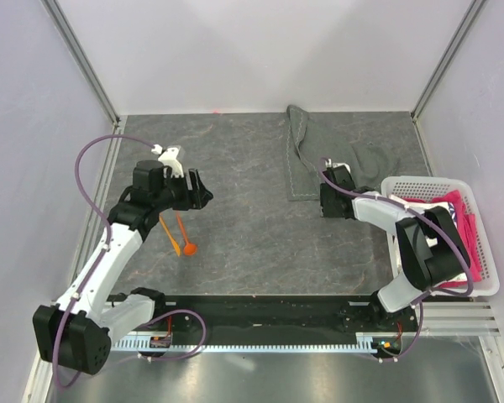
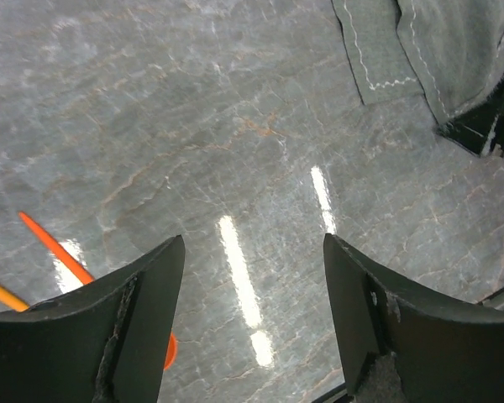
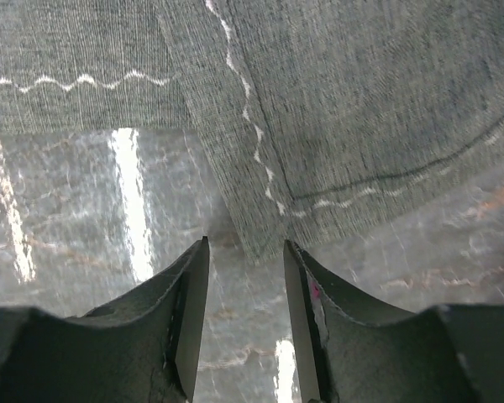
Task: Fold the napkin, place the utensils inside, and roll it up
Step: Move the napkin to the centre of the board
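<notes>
The dark grey napkin (image 1: 319,151) lies partly folded at the back of the table, its pale stitched hem showing in the right wrist view (image 3: 361,101). My right gripper (image 1: 326,200) is low at the napkin's near edge, jaws open a little (image 3: 245,248), with a napkin corner reaching just between the fingertips. Two orange utensils (image 1: 181,231) lie side by side on the table at the left, one with a round end (image 1: 189,248). My left gripper (image 1: 203,191) is open and empty above the table just right of them. Their handles (image 2: 55,248) show beside its left finger.
A white basket (image 1: 403,180) holding pink and white fabrics stands at the right edge, beside the right arm. Metal frame rails run along the table's left and right sides. The napkin's near corner (image 2: 378,50) and right gripper (image 2: 487,126) show in the left wrist view.
</notes>
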`<state>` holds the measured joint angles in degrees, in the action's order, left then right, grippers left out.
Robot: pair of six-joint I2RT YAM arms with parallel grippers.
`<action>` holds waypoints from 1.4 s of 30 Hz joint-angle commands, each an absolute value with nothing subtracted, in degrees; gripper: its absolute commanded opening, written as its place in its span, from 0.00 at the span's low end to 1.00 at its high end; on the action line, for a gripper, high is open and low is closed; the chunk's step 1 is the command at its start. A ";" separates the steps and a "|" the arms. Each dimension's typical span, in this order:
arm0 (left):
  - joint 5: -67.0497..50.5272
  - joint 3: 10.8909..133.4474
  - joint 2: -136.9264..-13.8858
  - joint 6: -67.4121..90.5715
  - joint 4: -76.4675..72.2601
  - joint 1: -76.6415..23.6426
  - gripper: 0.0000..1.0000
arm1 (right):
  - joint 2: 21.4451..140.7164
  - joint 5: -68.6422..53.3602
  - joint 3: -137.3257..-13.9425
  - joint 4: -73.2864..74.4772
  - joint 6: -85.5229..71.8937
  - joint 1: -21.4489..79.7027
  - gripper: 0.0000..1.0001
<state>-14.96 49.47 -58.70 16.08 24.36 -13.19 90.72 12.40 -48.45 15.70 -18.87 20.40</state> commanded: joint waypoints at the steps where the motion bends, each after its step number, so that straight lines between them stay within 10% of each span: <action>1: -10.81 51.59 -61.08 20.74 22.50 -16.69 0.74 | 93.68 12.66 -50.97 13.27 -18.99 19.95 0.48; 11: -5.10 58.35 -76.89 23.29 16.61 -27.59 0.72 | 94.66 9.76 -49.39 13.62 -20.66 15.30 0.36; 19: -4.30 69.76 -97.08 25.22 13.89 -35.06 0.68 | 93.78 8.96 -49.13 14.50 -19.95 14.24 0.00; 42: -4.49 93.77 -127.61 33.22 16.60 -42.10 0.56 | 84.46 4.22 -47.02 15.64 -20.21 13.97 0.00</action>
<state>-7.05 90.26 -124.51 30.65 15.75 -41.10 86.87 5.76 -47.48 16.03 -19.79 14.02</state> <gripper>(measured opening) 0.562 0.010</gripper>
